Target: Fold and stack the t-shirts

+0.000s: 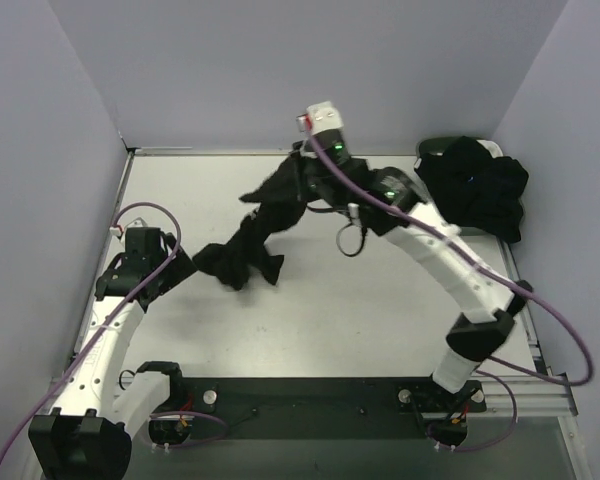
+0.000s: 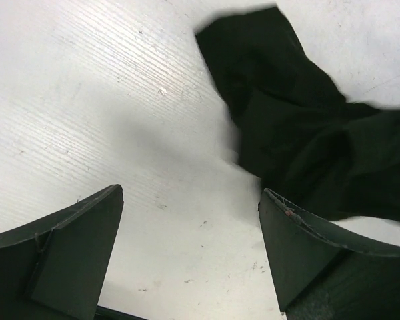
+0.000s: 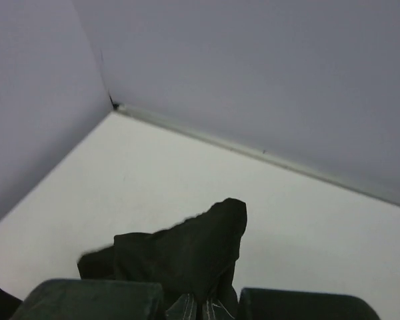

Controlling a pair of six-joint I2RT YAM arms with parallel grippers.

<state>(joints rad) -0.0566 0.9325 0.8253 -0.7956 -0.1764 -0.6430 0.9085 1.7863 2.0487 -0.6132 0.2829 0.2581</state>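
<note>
On the white tabletop (image 1: 380, 320), far right corner: heap of black shirts (image 1: 480, 190). Centre: 1 black t-shirt (image 1: 255, 240), top end lifted and pinched by the right fingers (image 3: 87, 300), lower end bunched on the surface. Left fingers (image 2: 73, 247) spread wide, just beside that bunch.

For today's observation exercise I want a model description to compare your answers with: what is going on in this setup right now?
The right hand is shut on a black t-shirt. It holds one end up over the far middle of the table, and the rest trails down, bunched, toward the left arm. The left hand is open just above the table beside that lower end, gripping nothing. More dark clothes sit heaped at the far right corner. Nothing is folded or stacked yet.
</note>
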